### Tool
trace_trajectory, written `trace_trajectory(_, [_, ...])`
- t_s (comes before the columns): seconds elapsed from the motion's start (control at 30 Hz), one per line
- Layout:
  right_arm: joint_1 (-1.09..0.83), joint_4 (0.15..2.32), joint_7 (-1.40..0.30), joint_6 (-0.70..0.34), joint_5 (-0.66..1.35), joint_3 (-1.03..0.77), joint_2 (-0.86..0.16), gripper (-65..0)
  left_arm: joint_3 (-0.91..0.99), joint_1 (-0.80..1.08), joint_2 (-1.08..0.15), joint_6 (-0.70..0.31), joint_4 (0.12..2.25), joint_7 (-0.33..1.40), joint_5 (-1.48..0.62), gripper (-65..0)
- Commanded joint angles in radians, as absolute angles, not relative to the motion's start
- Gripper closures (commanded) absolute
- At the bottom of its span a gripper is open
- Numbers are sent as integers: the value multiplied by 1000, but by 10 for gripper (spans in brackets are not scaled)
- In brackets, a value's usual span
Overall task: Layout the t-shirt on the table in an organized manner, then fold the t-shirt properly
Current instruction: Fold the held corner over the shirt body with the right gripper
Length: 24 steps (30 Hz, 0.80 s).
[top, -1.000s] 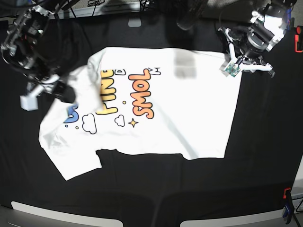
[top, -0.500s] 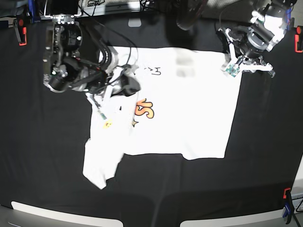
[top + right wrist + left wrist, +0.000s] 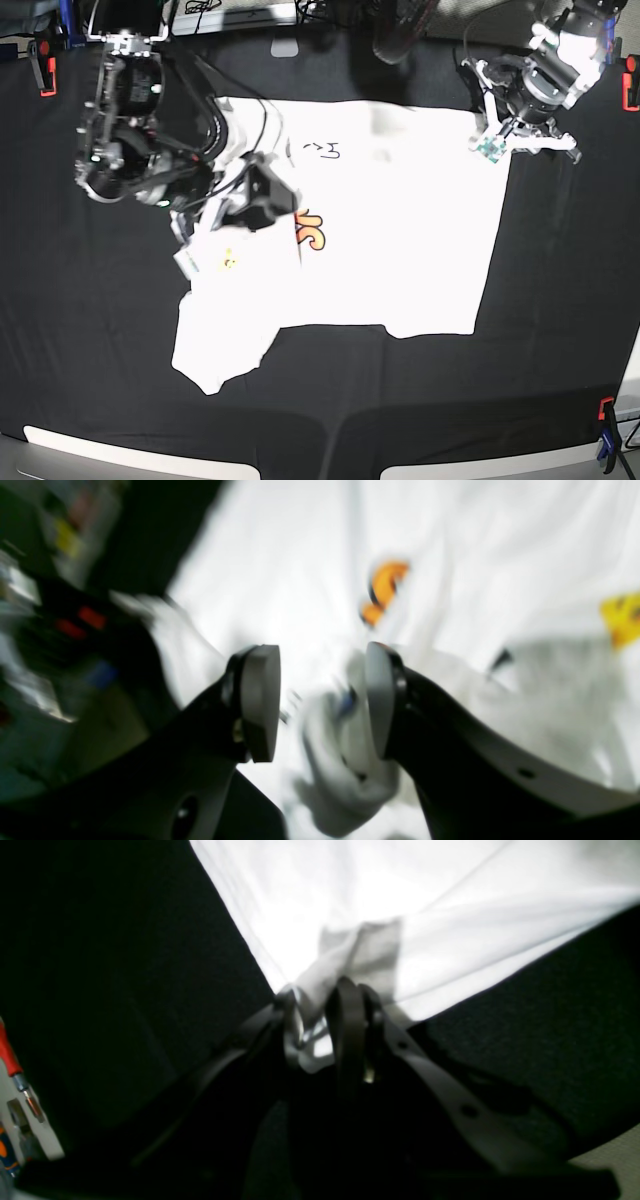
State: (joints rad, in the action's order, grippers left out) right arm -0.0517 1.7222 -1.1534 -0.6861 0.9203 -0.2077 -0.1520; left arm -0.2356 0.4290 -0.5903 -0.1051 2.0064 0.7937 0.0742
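Note:
The white t-shirt (image 3: 400, 250) lies on the black table (image 3: 100, 350), its left part folded over so that only some orange lettering (image 3: 312, 232) shows. My right gripper (image 3: 262, 200) hovers over that fold. In the right wrist view the right gripper (image 3: 320, 700) is open, with a loose bunch of white cloth (image 3: 345, 760) below its fingers (image 3: 260, 702). My left gripper (image 3: 495, 130) sits at the shirt's far right corner. In the left wrist view the left gripper (image 3: 320, 1035) is shut on that corner of the t-shirt (image 3: 400, 915).
Red clips (image 3: 40, 75) (image 3: 629, 85) sit at the table's far corners, and another red clip (image 3: 605, 410) with a blue one (image 3: 603, 450) at the near right. Cables (image 3: 210, 10) lie along the far edge. Pale panels (image 3: 140, 458) border the near edge.
My right arm swung from the left edge over the shirt, carrying the left side across the print, then opened its jaws and let the cloth go. The left arm has not moved.

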Motion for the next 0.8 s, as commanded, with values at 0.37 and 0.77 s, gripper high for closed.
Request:
trace_trajectory(0.37, [-37, 1759, -1044, -617, 598, -237, -151, -267, -229, 424, -601, -94, 2024, 785, 77, -117])
trace_trajectory(0.77, [-36, 1757, -992, -631, 250, -237, 42, -267, -229, 424, -601, -93, 2024, 786, 77, -117])
